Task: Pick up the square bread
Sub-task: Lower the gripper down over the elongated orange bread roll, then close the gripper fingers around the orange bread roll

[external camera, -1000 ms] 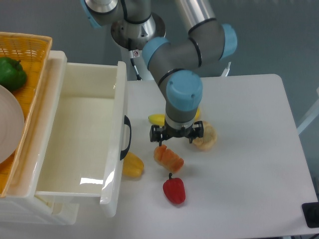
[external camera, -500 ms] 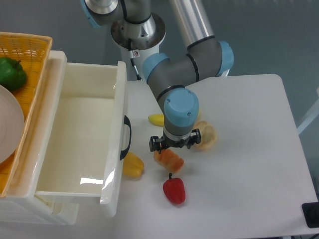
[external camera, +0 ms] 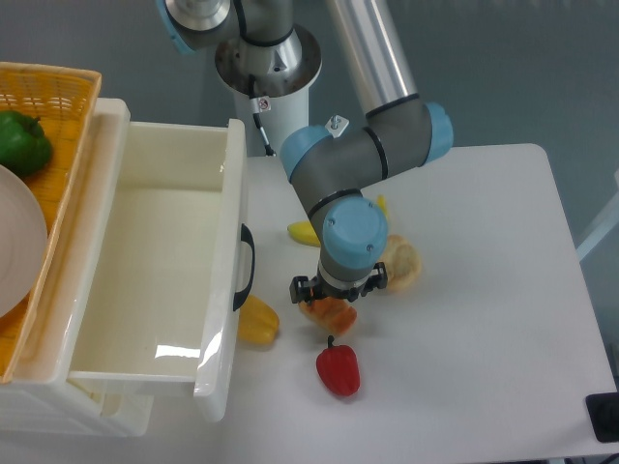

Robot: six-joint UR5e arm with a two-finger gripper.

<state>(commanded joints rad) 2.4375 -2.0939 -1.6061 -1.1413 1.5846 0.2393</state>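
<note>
- Pincer (external camera: 336,293) low at frame centre, jaws apart either side of the square bread (external camera: 329,312) lying on the surface (external camera: 484,290).
- Risk: off-centre closing could tip or squeeze it out.

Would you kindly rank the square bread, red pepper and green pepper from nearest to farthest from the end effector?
1. Orange-brown square bread, directly beneath the end effector.
2. Red toy pepper, on the table below it.
3. Green toy pepper, far left in the wicker basket.
</note>
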